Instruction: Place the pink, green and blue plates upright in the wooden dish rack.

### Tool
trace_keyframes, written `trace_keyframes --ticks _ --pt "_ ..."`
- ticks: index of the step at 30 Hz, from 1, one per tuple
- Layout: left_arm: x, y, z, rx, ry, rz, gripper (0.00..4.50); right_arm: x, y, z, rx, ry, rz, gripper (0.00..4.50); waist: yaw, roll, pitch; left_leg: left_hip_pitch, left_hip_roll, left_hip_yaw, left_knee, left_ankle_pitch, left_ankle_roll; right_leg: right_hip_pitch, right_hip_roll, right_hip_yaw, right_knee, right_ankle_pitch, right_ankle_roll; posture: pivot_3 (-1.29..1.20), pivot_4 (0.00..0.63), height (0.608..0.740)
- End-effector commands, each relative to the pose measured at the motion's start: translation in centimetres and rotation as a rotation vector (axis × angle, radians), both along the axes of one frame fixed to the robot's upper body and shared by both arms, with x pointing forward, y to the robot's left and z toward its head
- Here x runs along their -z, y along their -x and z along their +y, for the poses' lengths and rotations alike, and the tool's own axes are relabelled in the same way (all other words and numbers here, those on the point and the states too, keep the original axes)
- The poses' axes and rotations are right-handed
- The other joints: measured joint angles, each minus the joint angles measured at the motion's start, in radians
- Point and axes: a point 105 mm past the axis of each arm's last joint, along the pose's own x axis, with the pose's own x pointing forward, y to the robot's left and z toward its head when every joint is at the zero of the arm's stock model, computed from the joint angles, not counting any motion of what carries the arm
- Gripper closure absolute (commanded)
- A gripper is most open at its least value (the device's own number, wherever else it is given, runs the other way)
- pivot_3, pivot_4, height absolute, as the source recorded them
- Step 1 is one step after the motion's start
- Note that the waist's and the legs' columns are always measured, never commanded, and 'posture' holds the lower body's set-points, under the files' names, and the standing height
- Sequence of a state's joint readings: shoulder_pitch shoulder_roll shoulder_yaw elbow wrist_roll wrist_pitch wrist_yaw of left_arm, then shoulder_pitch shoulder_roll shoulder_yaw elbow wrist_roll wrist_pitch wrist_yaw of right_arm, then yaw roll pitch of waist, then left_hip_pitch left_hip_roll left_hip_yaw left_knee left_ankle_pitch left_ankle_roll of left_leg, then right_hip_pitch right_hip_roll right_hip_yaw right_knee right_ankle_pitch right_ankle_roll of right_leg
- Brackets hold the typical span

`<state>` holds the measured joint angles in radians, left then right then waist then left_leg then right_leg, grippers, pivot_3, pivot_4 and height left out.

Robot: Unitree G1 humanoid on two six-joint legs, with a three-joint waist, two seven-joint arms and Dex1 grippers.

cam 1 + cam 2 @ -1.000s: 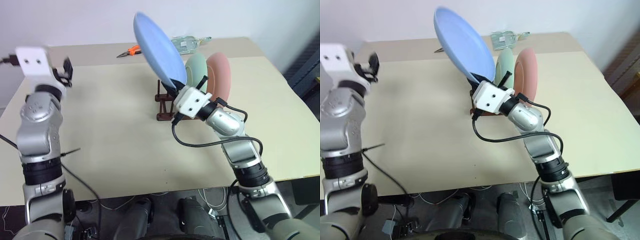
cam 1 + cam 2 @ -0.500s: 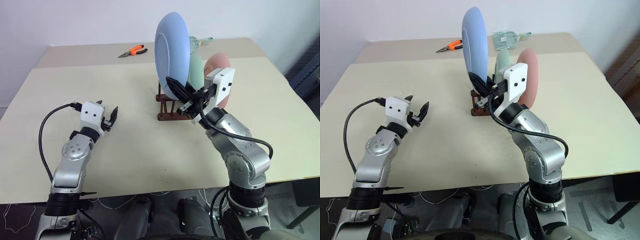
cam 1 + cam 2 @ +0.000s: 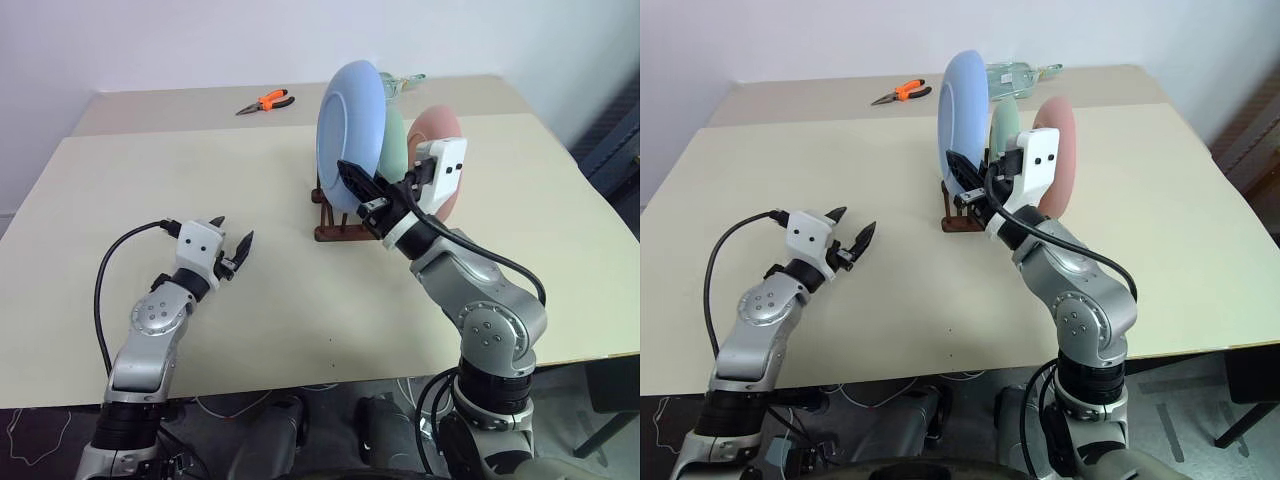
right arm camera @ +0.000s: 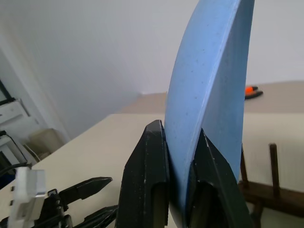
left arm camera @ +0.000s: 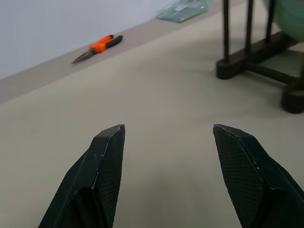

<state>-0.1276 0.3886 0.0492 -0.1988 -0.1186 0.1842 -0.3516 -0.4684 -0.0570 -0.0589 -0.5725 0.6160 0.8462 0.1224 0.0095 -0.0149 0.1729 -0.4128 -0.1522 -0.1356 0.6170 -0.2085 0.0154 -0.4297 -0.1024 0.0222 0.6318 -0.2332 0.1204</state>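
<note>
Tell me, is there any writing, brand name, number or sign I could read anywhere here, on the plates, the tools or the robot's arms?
None can be read.
blue plate, green plate, pink plate: plain, no print.
wooden rack: no mark.
orange pliers: no lettering to be made out.
clear packet at the far table edge: any print is too small to read.
White housings behind the right gripper and left gripper: no label, just small holes.

We can read no text, label, brand, number or sign on anything in these views
</note>
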Motion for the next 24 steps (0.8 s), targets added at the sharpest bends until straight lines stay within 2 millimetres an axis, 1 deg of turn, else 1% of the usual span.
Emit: trace_keyframes --ticks 1,5,12,14,15,20,21,22,24 --pt "-1.2 0.4 -0.7 0.032 -0.003 -0.052 1.5 -0.9 0.0 0.0 0.001 -0.02 -0.014 4.5 0.0 0.0 0.0 0.0 0.0 0.0 0.0 0.0 0.0 0.0 0.0 0.0 0.0 0.0 0.0 0.0 0.15 0.719" --pt "-1.1 0.5 -0.8 0.042 -0.003 -0.047 1.5 -0.5 -0.5 0.0 0.022 0.0 0.011 4.5 -0.001 0.0 0.0 0.0 0.0 0.0 -0.001 0.0 0.0 0.0 0.0 0.0 0.0 0.0 0.0 0.0 0.15 0.719" --pt "-0.9 0.6 -1.2 0.058 -0.01 -0.041 1.5 -0.7 -1.2 0.3 0.012 0.034 0.042 4.5 0.0 0.0 0.0 0.0 0.0 0.0 -0.001 0.0 0.0 0.0 0.0 0.0 0.0 0.0 0.0 0.0 0.15 0.719" --pt "-0.8 0.6 -1.3 0.062 -0.012 -0.04 1.45 -0.8 -1.3 0.4 0.01 0.058 0.037 3.64 0.0 0.0 0.0 0.0 0.0 0.0 -0.001 0.0 0.0 0.0 0.0 0.0 -0.001 0.0 0.0 0.0 0.15 0.719" --pt "-0.8 0.6 -1.3 0.063 -0.012 -0.039 1.45 -0.8 -1.3 0.4 0.013 0.069 0.03 3.31 0.0 0.0 0.0 0.0 0.0 0.0 -0.001 0.0 0.0 0.0 0.0 0.0 -0.001 0.0 0.0 0.0 0.15 0.719" --pt "-0.8 0.6 -1.5 0.066 -0.011 -0.037 1.45 -1.3 -1.4 0.3 0.041 0.118 -0.011 0.75 0.0 0.0 0.0 0.0 0.0 0.0 -0.001 0.0 0.0 0.0 0.0 0.0 -0.001 0.0 0.0 0.0 0.15 0.719" --pt "-0.7 0.6 -1.5 0.067 -0.011 -0.036 1.45 -1.4 -1.4 0.4 0.041 0.131 -0.023 0.17 -0.001 0.0 0.0 0.0 0.0 0.0 -0.001 0.0 0.0 0.0 0.0 0.0 -0.001 0.0 0.0 0.0 0.15 0.719" --pt "-0.7 0.6 -1.5 0.067 -0.011 -0.035 1.45 -1.5 -1.3 0.4 0.041 0.139 -0.03 0.07 -0.001 0.0 0.0 0.0 0.0 0.0 -0.001 0.0 0.0 0.0 0.0 0.0 -0.001 0.0 0.0 0.0 0.15 0.719" --pt "-0.7 0.6 -1.6 0.071 -0.012 -0.034 1.45 -1.6 -1.3 0.5 0.039 0.156 -0.045 0.07 -0.001 0.0 0.0 0.0 0.0 0.0 -0.001 0.0 0.0 0.0 0.0 0.0 -0.001 0.0 0.0 0.0 0.15 0.719"
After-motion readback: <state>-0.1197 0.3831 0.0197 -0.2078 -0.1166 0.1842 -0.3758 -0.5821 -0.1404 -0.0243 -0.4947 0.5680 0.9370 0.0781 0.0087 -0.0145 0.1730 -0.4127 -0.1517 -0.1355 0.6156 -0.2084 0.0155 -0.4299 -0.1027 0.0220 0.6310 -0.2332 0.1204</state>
